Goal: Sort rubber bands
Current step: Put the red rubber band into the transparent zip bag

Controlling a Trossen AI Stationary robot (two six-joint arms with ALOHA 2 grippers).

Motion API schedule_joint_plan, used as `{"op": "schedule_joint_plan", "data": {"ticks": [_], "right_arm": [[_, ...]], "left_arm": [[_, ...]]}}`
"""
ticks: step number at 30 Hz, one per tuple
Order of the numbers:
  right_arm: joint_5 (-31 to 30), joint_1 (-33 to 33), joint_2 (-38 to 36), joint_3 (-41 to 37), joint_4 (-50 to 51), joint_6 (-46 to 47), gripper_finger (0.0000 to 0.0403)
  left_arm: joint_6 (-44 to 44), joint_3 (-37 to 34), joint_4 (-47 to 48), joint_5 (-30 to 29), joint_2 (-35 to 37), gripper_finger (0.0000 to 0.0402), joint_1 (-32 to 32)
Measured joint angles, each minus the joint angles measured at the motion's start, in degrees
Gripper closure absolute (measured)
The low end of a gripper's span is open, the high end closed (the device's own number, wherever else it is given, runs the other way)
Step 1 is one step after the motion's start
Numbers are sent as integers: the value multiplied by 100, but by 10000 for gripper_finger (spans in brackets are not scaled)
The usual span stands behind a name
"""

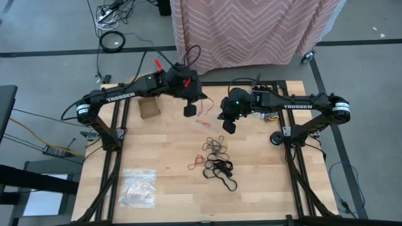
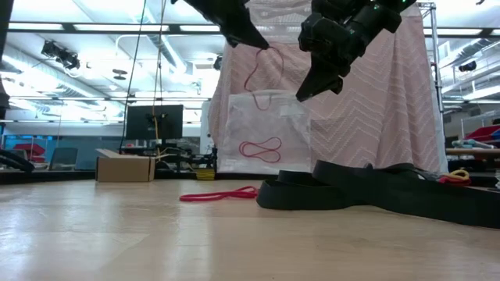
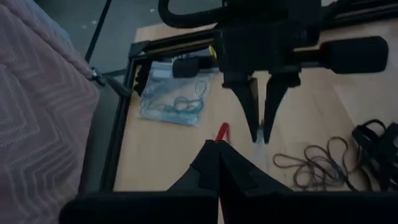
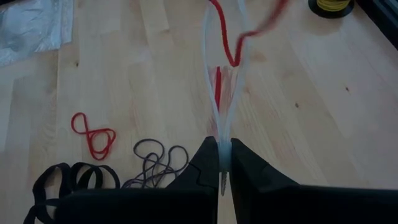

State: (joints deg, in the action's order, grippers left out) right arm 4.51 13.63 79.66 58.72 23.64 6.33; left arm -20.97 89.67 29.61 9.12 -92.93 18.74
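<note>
the left gripper [image 2: 262,43] is pinched shut on a red rubber band [image 2: 258,70], which hangs straight down from its tips, long axis vertical, in the upper middle of the low view. the right gripper [image 4: 224,163] is clamped on the edge of a clear plastic bag [image 2: 266,133], held up on edge; a second red loop [image 2: 260,149] shows inside it. in the high view the bag barely shows. lower centre there, the tan bands [image 1: 217,145], the black bands [image 1: 222,172] and a red band [image 1: 195,162] lie on the table [image 1: 169,182]. the left wrist view alone shows a bag of teal bands [image 3: 177,102], upper left.
</note>
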Motion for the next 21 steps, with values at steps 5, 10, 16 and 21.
{"op": "schedule_joint_plan", "data": {"ticks": [5,10,16,21], "right_arm": [[0,1,0,0,1,4,392],[0,0,0,0,-7,2,392],[2,0,0,0,0,0,392],[0,2,0,0,-2,0,392]], "left_arm": [[11,0,-179,-56,-28,401,2],[-7,41,-182,-339,-29,401,44],[17,55,-638,-312,-26,401,199],[352,55,-453,258,-24,401,272]]}}
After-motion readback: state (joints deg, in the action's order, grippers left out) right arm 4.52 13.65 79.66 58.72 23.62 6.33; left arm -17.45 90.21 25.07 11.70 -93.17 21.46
